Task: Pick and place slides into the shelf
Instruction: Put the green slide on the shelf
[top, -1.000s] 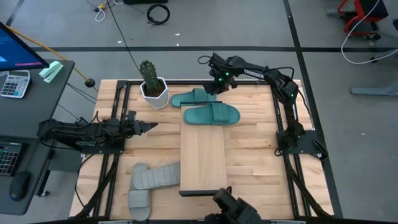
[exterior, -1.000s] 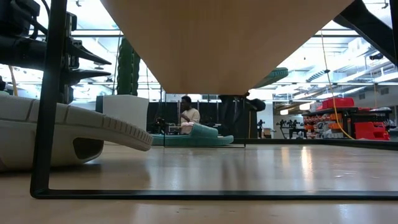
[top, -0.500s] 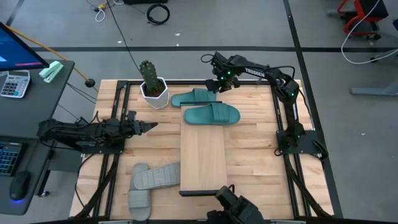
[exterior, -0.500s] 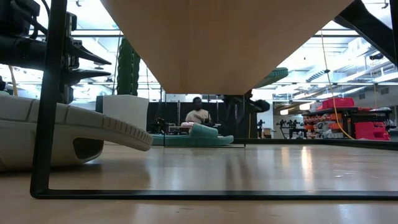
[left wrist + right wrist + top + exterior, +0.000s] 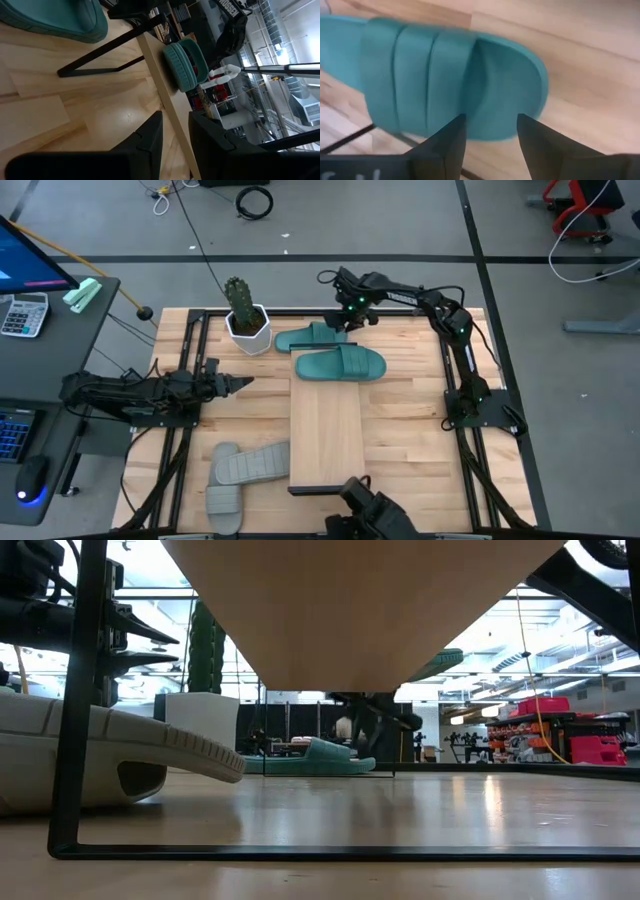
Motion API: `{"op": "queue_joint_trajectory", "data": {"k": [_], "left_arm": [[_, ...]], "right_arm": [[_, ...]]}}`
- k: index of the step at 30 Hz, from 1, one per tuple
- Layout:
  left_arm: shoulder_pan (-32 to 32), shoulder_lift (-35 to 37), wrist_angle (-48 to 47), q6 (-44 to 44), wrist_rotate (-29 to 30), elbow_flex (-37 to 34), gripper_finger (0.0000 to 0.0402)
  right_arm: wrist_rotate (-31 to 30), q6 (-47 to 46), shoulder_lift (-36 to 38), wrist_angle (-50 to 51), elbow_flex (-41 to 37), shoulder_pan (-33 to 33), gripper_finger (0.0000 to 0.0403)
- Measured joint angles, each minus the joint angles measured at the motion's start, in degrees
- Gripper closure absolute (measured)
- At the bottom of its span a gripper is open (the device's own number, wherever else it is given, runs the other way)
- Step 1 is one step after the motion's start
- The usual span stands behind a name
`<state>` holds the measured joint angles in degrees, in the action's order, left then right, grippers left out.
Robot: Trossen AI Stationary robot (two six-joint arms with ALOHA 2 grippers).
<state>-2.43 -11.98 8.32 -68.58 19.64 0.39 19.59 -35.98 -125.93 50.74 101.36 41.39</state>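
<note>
One teal slide [image 5: 340, 365] lies across the far end of the shelf [image 5: 326, 430], a pale board raised on black legs. The other teal slide [image 5: 310, 337] lies flat on the table beyond the shelf's far end. My right gripper [image 5: 342, 315] hovers open just above this slide's rounded end [image 5: 510, 85], its fingers [image 5: 451, 137] apart and touching nothing. Two grey slides [image 5: 250, 464] [image 5: 222, 501] lie on the table left of the shelf's near end. My left gripper [image 5: 243, 383] waits at the table's left, with a narrow gap between its fingers [image 5: 150, 135].
A cactus in a white pot [image 5: 245, 320] stands at the table's far left, close beside the teal slide on the table. Black frame rails [image 5: 190, 350] run along the left and right sides. Bare tabletop [image 5: 410, 420] lies right of the shelf.
My right gripper has crept slightly toward the table's left and come lower over the teal slide on the table, staying open. The slides and the shelf have kept their places. A person far behind the table has shifted slightly.
</note>
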Motion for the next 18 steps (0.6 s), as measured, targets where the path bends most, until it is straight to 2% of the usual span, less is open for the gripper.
{"op": "queue_joint_trajectory", "data": {"k": [18], "left_arm": [[-0.01, 0.0, 0.02, -0.2, 0.02, 0.01, 0.0301]], "right_arm": [[8.45, -8.91, -2.47, -10.87, 0.31, -1.64, 0.0222]]}}
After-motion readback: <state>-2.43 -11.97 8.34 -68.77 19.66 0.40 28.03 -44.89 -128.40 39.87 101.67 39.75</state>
